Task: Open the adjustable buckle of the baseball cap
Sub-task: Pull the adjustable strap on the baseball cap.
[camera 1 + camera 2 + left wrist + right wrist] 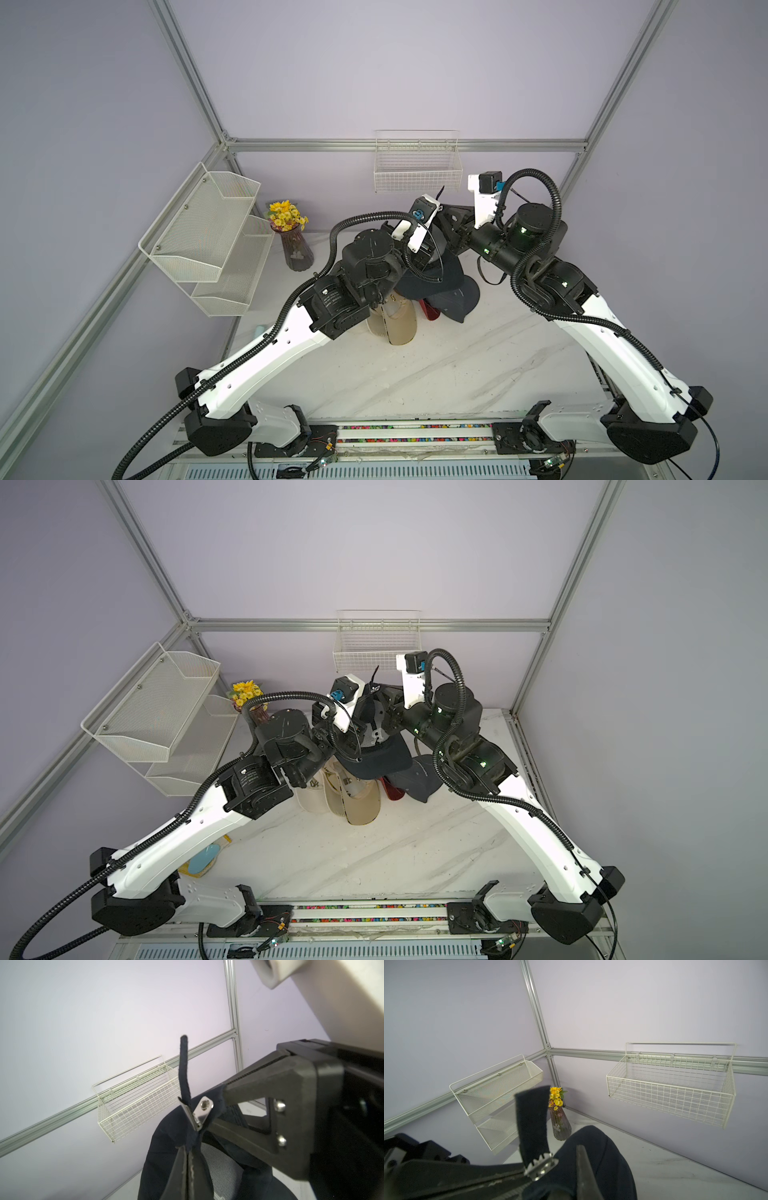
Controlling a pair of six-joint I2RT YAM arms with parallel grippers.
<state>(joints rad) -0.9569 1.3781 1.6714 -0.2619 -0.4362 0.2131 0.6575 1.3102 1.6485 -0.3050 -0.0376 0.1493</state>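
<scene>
Lavender walls (374,62) back a marble-look table (457,365). From the mesh shelf (199,232) and ribbed glass vase (296,251), the left gripper (188,1157) comes next, clamped on the soft navy strap (185,1068) next to the shiny toothed buckle (202,1112). Centre, the cap (432,274) hangs above the table, light and limp. Rightward, the right gripper (224,1091) pinches its band (216,1096) beside the buckle; the rigid flap (542,1164) looks the surest purchase.
</scene>
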